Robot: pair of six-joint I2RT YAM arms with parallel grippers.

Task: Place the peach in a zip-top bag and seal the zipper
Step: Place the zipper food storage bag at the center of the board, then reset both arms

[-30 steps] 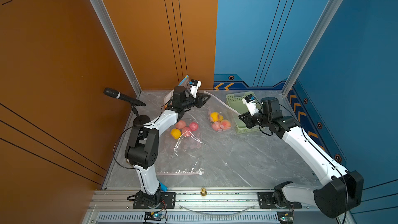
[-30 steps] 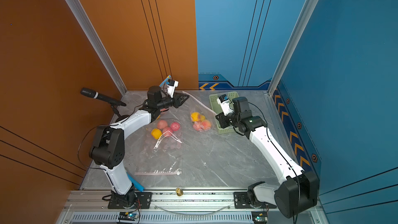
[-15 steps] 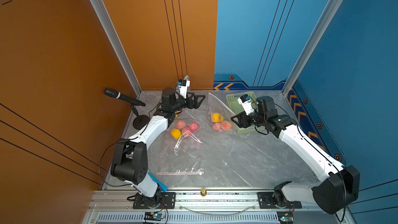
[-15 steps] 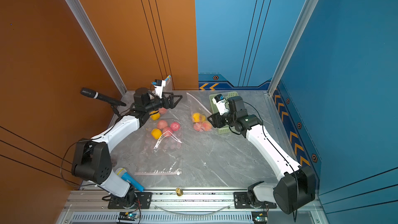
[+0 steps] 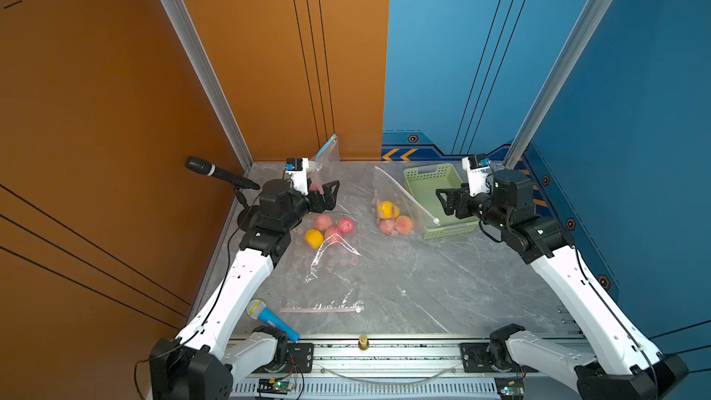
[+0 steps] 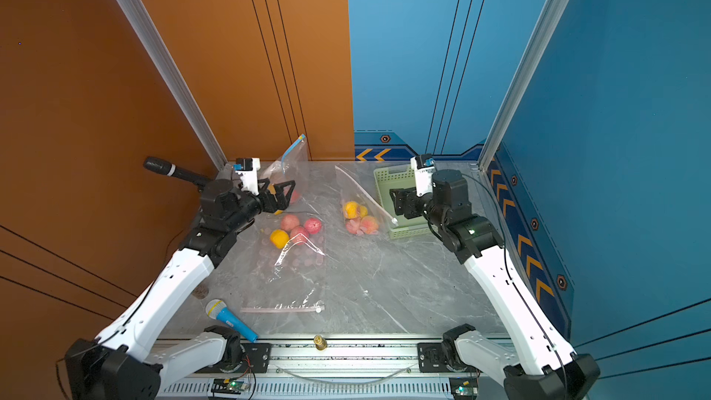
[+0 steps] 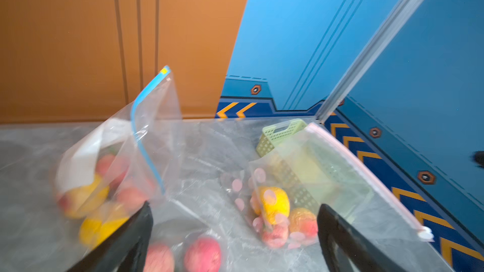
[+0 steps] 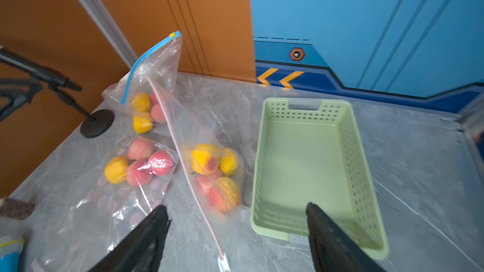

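Robotics lab test booth: orange and blue wall panels [image 5: 461, 51], aluminium posts [image 5: 192, 51], base rail [image 5: 384, 352] (bare circuit boards [image 5: 277, 384]).

Both arms are seen extended toward the counter's far edge, left gripper [image 5: 331, 197] and right gripper [image 5: 443, 203] spread wide, facing inward.

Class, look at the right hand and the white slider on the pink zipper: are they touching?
Apart. In the right wrist view the white slider lies between the fingers of the open right hand, with a clear gap on each side.
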